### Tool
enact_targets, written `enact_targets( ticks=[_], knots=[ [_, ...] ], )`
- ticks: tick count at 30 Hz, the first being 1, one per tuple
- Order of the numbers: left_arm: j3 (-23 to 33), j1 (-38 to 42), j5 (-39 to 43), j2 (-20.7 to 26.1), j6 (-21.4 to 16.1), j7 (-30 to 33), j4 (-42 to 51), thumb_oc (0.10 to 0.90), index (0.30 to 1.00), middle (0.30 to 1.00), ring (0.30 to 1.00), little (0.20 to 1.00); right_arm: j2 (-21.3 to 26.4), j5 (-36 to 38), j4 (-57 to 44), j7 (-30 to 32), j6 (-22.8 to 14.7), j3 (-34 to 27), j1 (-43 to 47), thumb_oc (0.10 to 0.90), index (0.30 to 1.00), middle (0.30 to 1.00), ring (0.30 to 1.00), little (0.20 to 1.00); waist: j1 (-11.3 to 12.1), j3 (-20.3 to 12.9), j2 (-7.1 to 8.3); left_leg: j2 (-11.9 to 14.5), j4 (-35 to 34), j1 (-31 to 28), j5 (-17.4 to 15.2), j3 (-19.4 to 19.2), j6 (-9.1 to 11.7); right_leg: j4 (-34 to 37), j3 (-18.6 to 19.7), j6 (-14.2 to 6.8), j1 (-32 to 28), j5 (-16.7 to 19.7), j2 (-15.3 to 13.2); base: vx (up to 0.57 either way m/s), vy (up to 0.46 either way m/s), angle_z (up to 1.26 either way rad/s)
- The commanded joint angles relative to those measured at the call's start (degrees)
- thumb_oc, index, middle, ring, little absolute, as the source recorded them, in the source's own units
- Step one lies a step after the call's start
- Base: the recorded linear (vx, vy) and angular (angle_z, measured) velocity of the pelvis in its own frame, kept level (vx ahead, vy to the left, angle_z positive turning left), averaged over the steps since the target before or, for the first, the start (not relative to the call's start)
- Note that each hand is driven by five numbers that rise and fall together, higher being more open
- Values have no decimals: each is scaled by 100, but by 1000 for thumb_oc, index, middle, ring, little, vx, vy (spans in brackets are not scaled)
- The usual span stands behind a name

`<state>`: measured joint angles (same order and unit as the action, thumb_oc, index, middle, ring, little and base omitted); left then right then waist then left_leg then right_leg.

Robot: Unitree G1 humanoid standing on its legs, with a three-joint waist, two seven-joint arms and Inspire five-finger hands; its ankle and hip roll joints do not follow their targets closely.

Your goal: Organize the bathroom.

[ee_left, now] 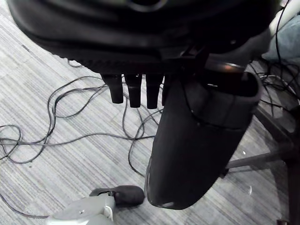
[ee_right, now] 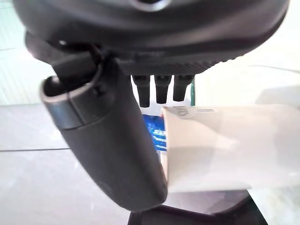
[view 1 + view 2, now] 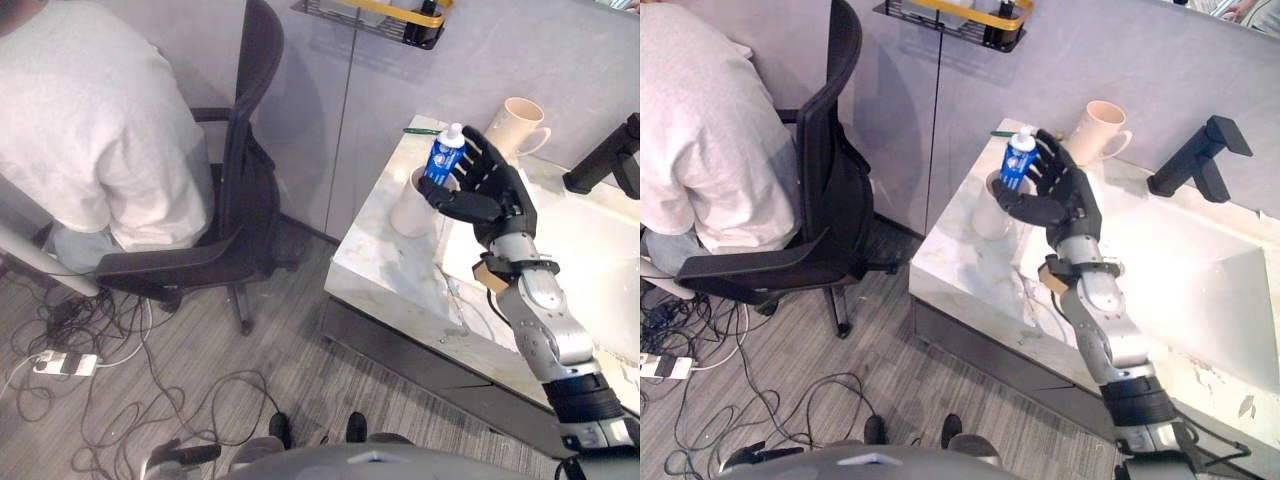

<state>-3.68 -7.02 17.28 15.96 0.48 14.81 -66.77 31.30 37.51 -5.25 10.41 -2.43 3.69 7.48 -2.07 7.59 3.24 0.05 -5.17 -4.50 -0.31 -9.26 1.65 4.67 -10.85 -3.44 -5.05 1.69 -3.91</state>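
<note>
At the left corner of the pale marble tabletop point(image 3: 970, 275), a blue toothpaste tube with a white cap point(image 3: 1017, 161) stands in a white cylindrical cup point(image 3: 992, 208), its long axis close to upright, leaning slightly toward the wall, cap end up. The right robot hand point(image 3: 1058, 192) is raised beside the cup with its palm facing the tube, its fingers point(image 3: 490, 160) spread and nearly straight behind the tube and its thumb point(image 3: 1028, 208) reaching across the front below the blue part; the robot hand is apart rather than clamped. The silver-grey forearm rises steeply from the lower right over the white sink basin point(image 3: 1200, 290). A beige mug with a handle point(image 3: 1099, 130) stands upright near the wall behind the robot hand, and a black tap point(image 3: 1195, 160) stands further right. The left robot hand point(image 1: 140, 86) hangs over the grey wood-look floor point(image 1: 47, 117), fingers straight and relaxed. A person in a white shirt point(image 3: 90, 130) sits on a black office chair point(image 3: 235, 190) at the left.
</note>
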Motion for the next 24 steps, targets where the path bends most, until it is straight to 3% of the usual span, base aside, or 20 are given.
enact_targets(
  ticks=[1, 12, 16, 19, 24],
  knots=[
    [-167, 160, -129, 153, 35, 194, -307, 800, 900, 900, 900, 900, 86, 203, -909, 18, -585, -497, 377, 800, 900, 900, 900, 900, 40, -367, -105, -145, 17, -116, -302, -85, -277, -877, -26, -478, 417, -505, 6, -45, 7, -1],
    [-203, 215, -74, 124, -95, 248, -358, 800, 900, 900, 900, 900, 276, 19, -1571, 728, -1128, -856, 493, 800, 900, 900, 900, 900, -42, -403, -84, -132, 17, -112, -311, -136, -257, -797, 25, -484, 399, -467, 40, -57, 12, -1],
    [-196, 247, -98, 125, -187, 282, -379, 800, 900, 900, 900, 900, 344, 329, -1949, 826, -1362, -1137, 466, 800, 900, 900, 900, 900, -135, -410, -89, -127, 17, -116, -323, -186, -264, -832, 103, -490, 436, -476, 62, -46, 30, -7],
    [-182, 276, -78, 143, -239, 285, -416, 800, 900, 900, 900, 900, 342, 1024, -2241, 764, -1440, -1382, 374, 800, 900, 900, 900, 900, -244, -429, -85, -125, 17, -106, -324, -223, -272, -883, 233, -498, 495, -481, 94, -37, 44, -13],
    [-194, 282, 82, 134, -508, 372, -465, 800, 900, 900, 900, 900, 470, 588, -2424, 1142, -1668, -1922, 87, 800, 900, 900, 900, 900, -448, -445, -89, -124, 17, -84, -333, -307, -288, -958, 401, -541, 599, -395, 100, -19, 82, -13]
  ],
)
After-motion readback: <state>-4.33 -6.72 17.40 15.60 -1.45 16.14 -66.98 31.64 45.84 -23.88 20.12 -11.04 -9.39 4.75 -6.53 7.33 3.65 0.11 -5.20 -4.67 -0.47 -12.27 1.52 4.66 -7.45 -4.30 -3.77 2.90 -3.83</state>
